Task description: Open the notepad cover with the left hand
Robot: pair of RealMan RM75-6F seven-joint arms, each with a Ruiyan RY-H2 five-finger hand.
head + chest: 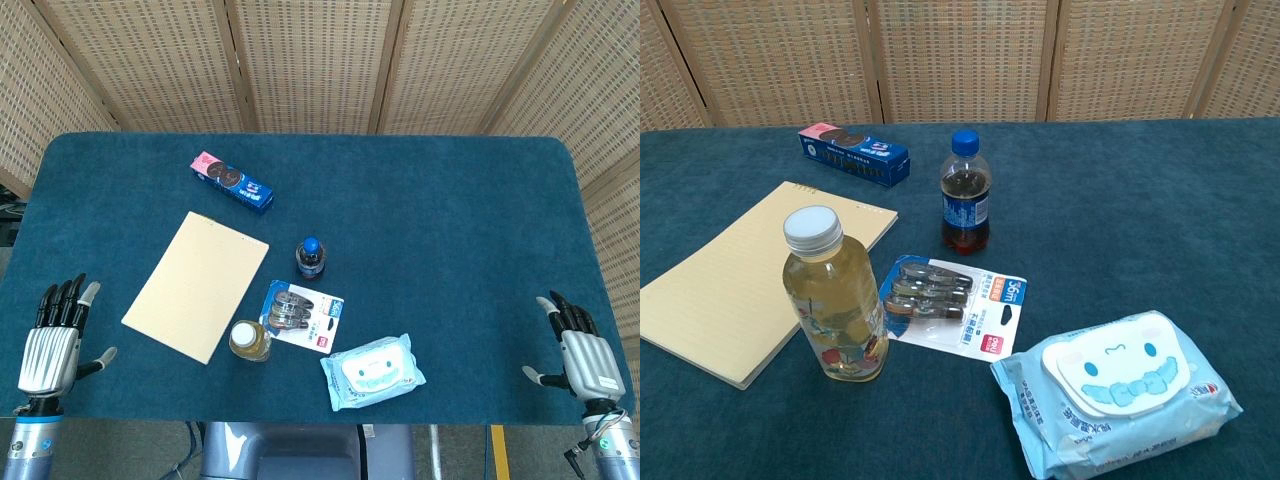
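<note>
The left hand (52,340) is held above the near left corner of the table (450,200). Its fingers are spread and point away from the robot, the thumb sticks out to the side, and it holds nothing. The right hand (582,352) is at the near right corner in the same way, fingers apart and empty. Both hands show only in the head view.

The notepad (197,283) lies flat on the blue cloth, a little to the right of the left hand and apart from it. It is turned at an angle, and its yellow cover looks closed, though from the chest view I cannot be fully sure whether the lined surface is the cover or a page.

Just beside the notepad's near right corner stands a bottle of yellow drink (835,295) with a white cap. Next to it lies a pack of correction tapes. Behind that stands a small cola bottle (965,195) with a blue cap. A blue cookie box (232,183) lies beyond the notepad. A pack of wet wipes (1118,390) lies near the front edge.
</note>
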